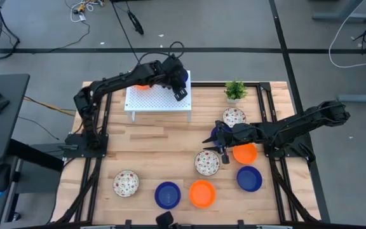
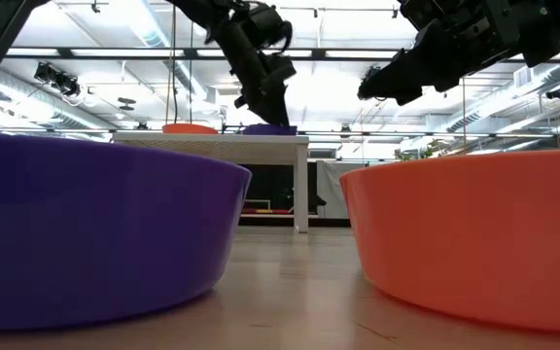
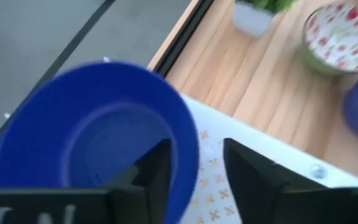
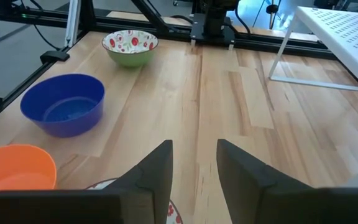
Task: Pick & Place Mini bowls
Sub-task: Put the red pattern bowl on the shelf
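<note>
The wooden tabletop (image 1: 157, 137) carries a white perforated rack (image 1: 157, 100) toward its far edge, and the left gripper (image 3: 194, 168) hangs over the rack's right end. Its fingers (image 3: 160, 171) stand parted astride the rim of a blue mini bowl (image 3: 95, 134), one finger inside the bowl and one outside; whether they press on the rim cannot be told. That bowl sits on the rack top, and an orange mini bowl (image 1: 142, 86) lies on the rack beyond the left arm. The right gripper (image 4: 194, 168) hovers above the tabletop's right half, its fingers released and grasping nothing. Just under and beside those fingers lie a speckled mini bowl (image 1: 206, 162) and an orange one (image 1: 245, 152). Farther out from them sit a second blue bowl (image 1: 249, 179), another orange bowl (image 1: 202, 193), a third blue bowl (image 1: 168, 194) and a speckled bowl (image 1: 126, 184). One more speckled bowl (image 1: 234, 117) sits near a small potted plant (image 1: 235, 91).
</note>
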Action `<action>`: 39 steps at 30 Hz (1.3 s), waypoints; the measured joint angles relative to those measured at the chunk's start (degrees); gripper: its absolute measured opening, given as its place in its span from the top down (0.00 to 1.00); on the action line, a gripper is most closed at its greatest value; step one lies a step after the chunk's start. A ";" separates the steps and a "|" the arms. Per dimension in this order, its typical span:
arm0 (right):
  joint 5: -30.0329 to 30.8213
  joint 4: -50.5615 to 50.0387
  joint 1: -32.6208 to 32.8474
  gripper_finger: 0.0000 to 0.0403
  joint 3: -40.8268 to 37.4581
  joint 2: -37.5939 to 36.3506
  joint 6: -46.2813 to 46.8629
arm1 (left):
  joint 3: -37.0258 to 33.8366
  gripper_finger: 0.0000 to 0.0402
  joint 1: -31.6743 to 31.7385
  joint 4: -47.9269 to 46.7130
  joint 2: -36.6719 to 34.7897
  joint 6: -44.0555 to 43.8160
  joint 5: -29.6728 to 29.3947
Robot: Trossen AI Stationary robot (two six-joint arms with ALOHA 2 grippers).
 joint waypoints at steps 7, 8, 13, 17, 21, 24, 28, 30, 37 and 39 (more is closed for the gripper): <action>0.00 -0.04 0.00 0.68 0.00 0.00 0.00 | 0.02 0.48 -1.48 -1.62 -6.46 -1.30 0.28; 0.00 -0.02 0.00 0.68 0.00 0.00 0.00 | 0.02 0.47 -1.98 -2.63 -7.70 -1.49 0.30; 0.00 -0.03 0.01 0.68 0.00 0.00 0.00 | 0.05 0.48 -7.02 -10.05 -13.11 -2.73 2.72; 0.00 -0.04 0.00 0.68 0.00 0.00 0.00 | 0.07 0.51 -14.37 -20.19 -15.75 -5.77 2.71; 0.00 -0.05 0.01 0.68 0.00 0.00 0.07 | 0.04 0.54 -23.93 -31.22 -15.89 -13.32 0.56; -0.01 -0.07 0.00 0.68 0.00 0.00 0.12 | 0.02 0.55 -31.87 -37.28 -15.07 -21.49 -3.05; -0.02 -0.30 0.01 0.68 0.00 0.00 1.12 | -0.05 0.55 -41.97 -41.43 -13.42 -31.23 -7.86; -0.02 -0.22 0.01 0.68 0.00 0.00 1.14 | -1.58 0.55 -46.65 -41.19 -13.23 -35.59 -9.70; -0.02 -0.18 0.02 0.68 0.00 0.00 0.61 | -15.52 0.55 -59.38 -38.19 -13.10 -52.81 -8.80; -0.01 0.14 0.00 0.68 0.00 0.00 -0.02 | -19.72 0.55 -62.30 -35.85 -13.08 -57.52 -6.17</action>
